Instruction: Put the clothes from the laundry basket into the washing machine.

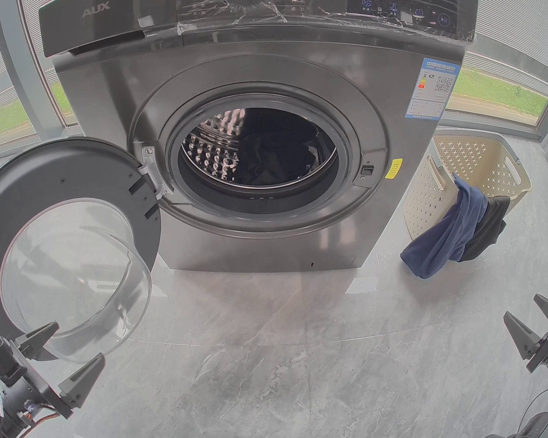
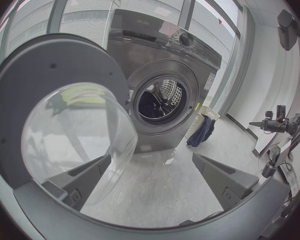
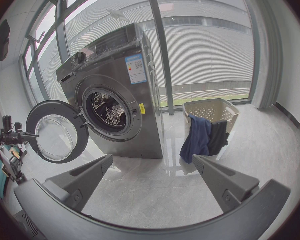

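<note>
Grey stone-look floor (image 1: 274,348) runs up to the washer (image 1: 371,92), which stands against tall windows with its door (image 1: 67,168) swung wide to the left. Both claws hang low and near, the left gripper (image 1: 73,345) just in front of the door glass and the right gripper (image 1: 523,308) at the near right. Each is spread wide with nothing in it.

The basket (image 1: 499,159) sits right of the washer, well apart from either claw, with 2 clothes over its near rim. A pinch on 1 may drag the other out onto the floor, since they touch. The light basket may tip under a pull, and a trailing hem may catch on the drum lip.

The blue cloth (image 1: 447,235) hangs long and limp, its end almost at the floor. The black cloth (image 1: 490,223) is shorter and bunched beside it. Something dark, probably cloth, lies in the drum (image 1: 274,153).
</note>
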{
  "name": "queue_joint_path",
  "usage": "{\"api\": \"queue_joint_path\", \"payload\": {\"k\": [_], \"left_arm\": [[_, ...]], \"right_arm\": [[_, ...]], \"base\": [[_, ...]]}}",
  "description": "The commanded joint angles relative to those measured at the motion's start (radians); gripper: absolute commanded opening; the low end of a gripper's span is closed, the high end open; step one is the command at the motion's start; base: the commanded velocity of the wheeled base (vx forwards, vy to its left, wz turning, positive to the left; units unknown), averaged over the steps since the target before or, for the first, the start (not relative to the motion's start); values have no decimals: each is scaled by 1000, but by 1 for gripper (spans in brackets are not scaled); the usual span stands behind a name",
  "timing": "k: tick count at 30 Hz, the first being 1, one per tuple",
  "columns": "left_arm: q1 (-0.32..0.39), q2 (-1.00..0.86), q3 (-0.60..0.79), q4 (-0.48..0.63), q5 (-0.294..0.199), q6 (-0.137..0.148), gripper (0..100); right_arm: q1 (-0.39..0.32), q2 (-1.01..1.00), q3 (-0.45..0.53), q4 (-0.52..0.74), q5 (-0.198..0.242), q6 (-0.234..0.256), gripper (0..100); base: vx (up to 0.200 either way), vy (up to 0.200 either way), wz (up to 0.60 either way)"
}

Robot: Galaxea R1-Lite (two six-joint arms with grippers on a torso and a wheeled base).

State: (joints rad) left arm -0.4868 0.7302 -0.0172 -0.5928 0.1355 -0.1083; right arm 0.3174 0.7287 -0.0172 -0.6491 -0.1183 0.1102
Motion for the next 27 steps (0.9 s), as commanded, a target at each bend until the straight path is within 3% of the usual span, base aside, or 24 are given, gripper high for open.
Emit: {"api": "queue_joint_path", "payload": {"k": [1,2,5,7,8,9,10,11,13,14,18,20,21,22,23,27], "left_arm": [[172,-319,17,183,-93,-4,100],[234,-411,17,246,-154,-4,100],[344,-525,17,335,-243,-2,100],[452,-629,17,430,-349,2,100],[478,-654,17,455,-386,2,100],[478,-654,17,455,-386,2,100],[511,-693,17,505,-482,10,100],[510,-690,17,516,-488,15,100],[510,-689,17,518,-481,7,100],[510,-689,17,518,-458,9,100],[510,-690,17,525,-278,25,100],[508,-698,16,541,-143,81,100],[507,-700,17,541,-139,87,100],[496,-709,16,596,-108,124,100],[485,-724,5,637,-123,131,100],[485,-724,14,600,-131,108,100]], "right_arm": [[-106,-241,16,117,43,-3,100],[-132,-296,16,178,49,-4,100],[-176,-399,16,290,57,-4,100],[-205,-529,16,418,78,-6,100],[-215,-565,16,451,88,-7,100],[-215,-565,16,451,88,-7,100],[-244,-647,16,551,112,-4,100],[-273,-669,16,585,126,-7,100],[-333,-718,6,614,187,-15,100],[-330,-726,6,615,195,-24,100],[-328,-720,17,634,95,-89,100],[-330,-720,17,637,85,-87,100],[-330,-720,17,637,86,-89,100],[-327,-720,16,643,95,-101,100],[-327,-724,16,646,104,-107,100],[-327,-724,16,645,112,-113,100]], "base": [[0,0,0],[0,0,0],[0,0,0],[0,0,0],[0,0,0],[0,0,0],[0,0,0],[0,0,0],[0,0,0],[0,0,0],[0,0,0],[0,0,0],[0,0,0],[0,0,0],[0,0,0],[0,0,0]]}}
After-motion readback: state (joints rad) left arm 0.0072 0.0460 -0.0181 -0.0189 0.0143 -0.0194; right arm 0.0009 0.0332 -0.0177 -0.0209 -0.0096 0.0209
